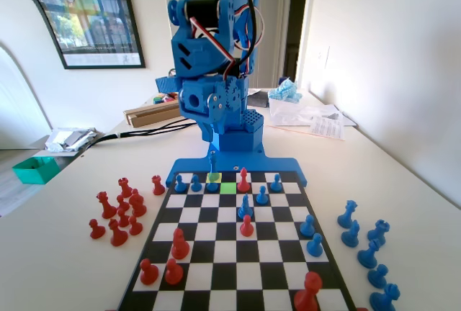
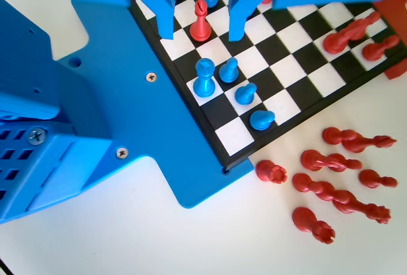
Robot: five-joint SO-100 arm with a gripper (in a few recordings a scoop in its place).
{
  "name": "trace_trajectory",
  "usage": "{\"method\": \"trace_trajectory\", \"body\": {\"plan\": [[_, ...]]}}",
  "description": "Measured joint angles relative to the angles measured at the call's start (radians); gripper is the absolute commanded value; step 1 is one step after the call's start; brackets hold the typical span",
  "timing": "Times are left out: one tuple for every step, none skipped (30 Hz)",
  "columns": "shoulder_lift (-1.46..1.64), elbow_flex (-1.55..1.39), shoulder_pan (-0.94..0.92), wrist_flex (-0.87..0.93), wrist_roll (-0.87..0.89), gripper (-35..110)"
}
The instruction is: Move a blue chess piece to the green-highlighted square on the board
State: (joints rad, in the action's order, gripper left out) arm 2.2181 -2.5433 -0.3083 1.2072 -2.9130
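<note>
tool point(image 2: 200, 33) with jaws apart and empty above the board point(image 2: 299, 71), near a red piece point(image 2: 201, 23)

The blue arm point(image 1: 216, 52) stood folded upright over its base, its gripper point(image 2: 201, 30) pointing down above the board's far rows, the two jaws parted and holding nothing between them.

Blue pawns point(image 1: 196, 183) crowding green-highlighted square point(image 1: 227, 188).
</note>
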Motion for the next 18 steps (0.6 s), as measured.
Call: {"method": "trace_trajectory", "body": {"plan": [[-0.002, 0.000, 0.000, -0.006, 0.000, 15], [-0.009, 0.000, 0.000, -0.012, 0.000, 15], [-0.017, 0.000, 0.000, -0.021, 0.000, 15], [-0.020, 0.000, 0.000, -0.029, 0.000, 15], [-0.026, 0.000, 0.000, -0.038, 0.000, 15], [-0.035, 0.000, 0.000, -0.044, 0.000, 15], [-0.046, 0.000, 0.000, -0.051, 0.000, 15], [-0.052, 0.000, 0.000, -0.057, 0.000, 15], [-0.055, 0.000, 0.000, -0.063, 0.000, 15], [-0.055, 0.000, -0.002, -0.067, 0.000, 15], [-0.055, 0.000, -0.009, -0.075, 0.000, 15], [-0.061, -0.003, -0.012, -0.081, 0.000, 15], [-0.069, -0.011, -0.015, -0.089, 0.000, 15], [-0.071, -0.014, -0.017, -0.089, 0.000, 15], [-0.071, -0.023, -0.018, -0.104, 0.000, 15], [-0.078, -0.029, -0.018, -0.123, 0.000, 15], [-0.086, -0.040, -0.018, -0.140, 0.000, 15], [-0.087, -0.054, -0.018, -0.153, 0.000, 15]]}}
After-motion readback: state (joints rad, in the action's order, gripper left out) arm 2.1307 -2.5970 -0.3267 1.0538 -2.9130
